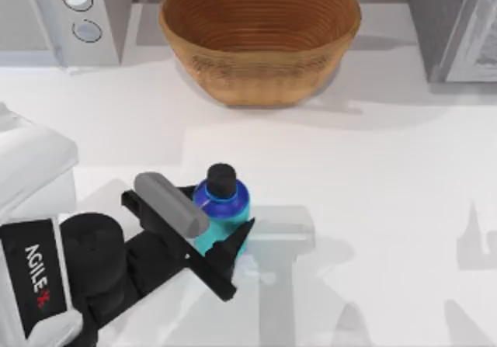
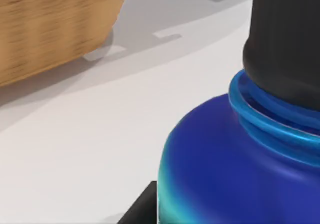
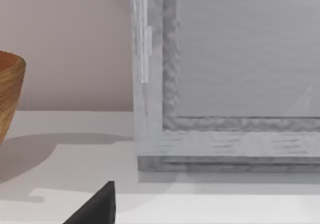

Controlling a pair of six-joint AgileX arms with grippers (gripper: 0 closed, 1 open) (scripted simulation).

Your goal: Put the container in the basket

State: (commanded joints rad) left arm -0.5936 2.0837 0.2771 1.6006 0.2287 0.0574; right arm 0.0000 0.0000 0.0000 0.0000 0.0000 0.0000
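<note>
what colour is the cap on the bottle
Black; the cap of the bottle shows best in the left wrist view.

White table (image 1: 373, 192): lying bare and pale across the scene, carrying soft grey shadows toward its right side. White appliance with two round dials (image 1: 81, 13): standing at the far left corner, its dials sitting one above the other on the front panel. Grey box-like appliance (image 1: 454, 25): standing at the far right corner, showing a framed, textured grey panel (image 3: 240, 53) and backing onto a pinkish-beige wall (image 3: 65, 43).
</note>
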